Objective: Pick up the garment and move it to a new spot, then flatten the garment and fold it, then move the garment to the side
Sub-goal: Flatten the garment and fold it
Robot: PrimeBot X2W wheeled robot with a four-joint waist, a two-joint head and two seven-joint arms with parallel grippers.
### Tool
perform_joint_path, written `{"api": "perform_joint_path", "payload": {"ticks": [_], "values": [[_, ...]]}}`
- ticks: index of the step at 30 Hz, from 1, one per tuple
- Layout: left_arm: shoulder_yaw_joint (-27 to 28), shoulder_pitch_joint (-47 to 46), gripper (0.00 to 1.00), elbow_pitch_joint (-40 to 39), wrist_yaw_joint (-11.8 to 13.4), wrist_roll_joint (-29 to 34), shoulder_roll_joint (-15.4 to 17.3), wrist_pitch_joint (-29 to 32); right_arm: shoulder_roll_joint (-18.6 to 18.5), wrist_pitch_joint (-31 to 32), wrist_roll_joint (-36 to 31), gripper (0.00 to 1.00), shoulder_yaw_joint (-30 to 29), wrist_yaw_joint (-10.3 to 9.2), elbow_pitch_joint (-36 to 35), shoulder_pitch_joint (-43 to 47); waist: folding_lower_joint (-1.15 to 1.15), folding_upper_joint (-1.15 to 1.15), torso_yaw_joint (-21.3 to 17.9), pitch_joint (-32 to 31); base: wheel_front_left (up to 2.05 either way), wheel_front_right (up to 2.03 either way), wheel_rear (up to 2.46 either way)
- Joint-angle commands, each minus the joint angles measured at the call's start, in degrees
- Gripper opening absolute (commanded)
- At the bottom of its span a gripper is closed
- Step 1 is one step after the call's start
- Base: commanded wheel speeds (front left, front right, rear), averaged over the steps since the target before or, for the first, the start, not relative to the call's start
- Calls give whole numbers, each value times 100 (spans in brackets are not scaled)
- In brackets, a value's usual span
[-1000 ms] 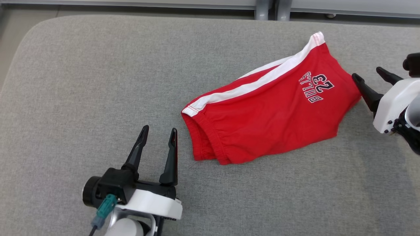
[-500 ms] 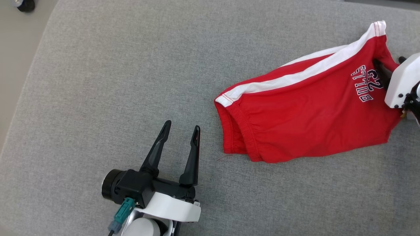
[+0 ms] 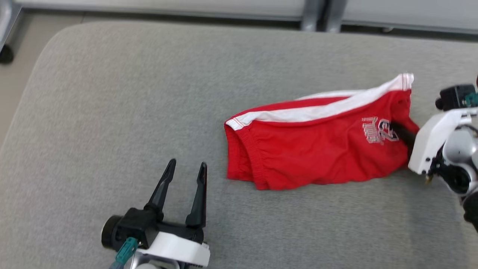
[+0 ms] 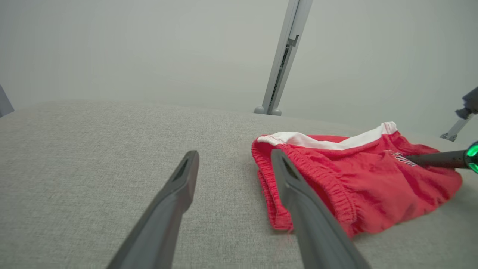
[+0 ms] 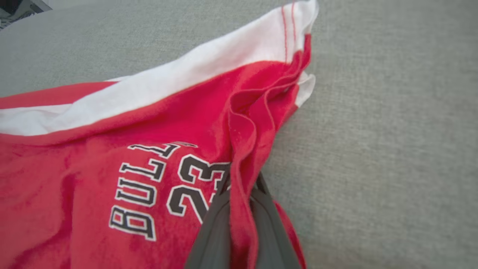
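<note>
The garment is a pair of red shorts with a white side stripe and dark lettering, lying on the grey cushioned surface. My right gripper is shut on the garment's right hem beside the lettering; in the right wrist view a red fold is pinched between the two dark fingers. My left gripper stands open at the lower left, a short way from the elastic waistband, touching nothing.
Metal frame posts rise behind the cushion's far edge. The cushion's rounded corner and bare floor lie at the upper left. A dark wheel sits at the far left.
My right gripper reached onto the garment's right hem and shut on it, bunching the cloth there. The head camera shifted between frames. The left gripper stayed open.
</note>
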Motion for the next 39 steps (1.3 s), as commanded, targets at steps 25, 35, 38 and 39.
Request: {"api": "perform_joint_path", "payload": {"ticks": [25,35,38,39], "values": [[303,1052,100,137,-349,-110,22,-8,-136,-548,574,0,-479,0,-1087,1057,0,0,-731,-1201,0,0,0],[91,875,100,194,-319,-183,22,-8,1532,-288,-237,0,14,0,-788,942,0,0,-403,-1125,0,0,0],[73,901,100,199,-296,-190,20,-8,1781,-408,-447,0,-21,0,-516,920,0,0,-284,-1129,0,0,0],[76,918,100,200,-288,-195,20,-9,1832,-454,-501,0,-42,0,-444,899,0,0,-255,-1128,0,0,0]]}}
